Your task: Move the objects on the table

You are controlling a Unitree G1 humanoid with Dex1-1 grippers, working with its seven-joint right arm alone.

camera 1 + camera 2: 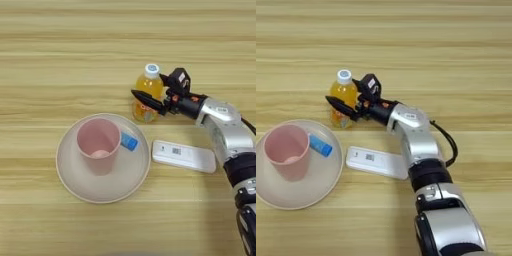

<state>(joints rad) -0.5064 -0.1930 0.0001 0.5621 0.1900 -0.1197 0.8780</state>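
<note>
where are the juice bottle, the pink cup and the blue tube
juice bottle [148, 82], left eye view, upper orange body
pink cup [98, 145], left eye view, inner wall
blue tube [321, 145], right eye view, middle

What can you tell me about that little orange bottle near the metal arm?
The juice bottle is small, looks like clear plastic filled with orange liquid, and has a white cap on top. It stands upright on the wooden table, just beyond the beige plate and apart from it. The right end effector reaches it from the right: one black finger lies across the front of its body, the other is up beside its shoulder. Whether they squeeze it cannot be told.
</note>
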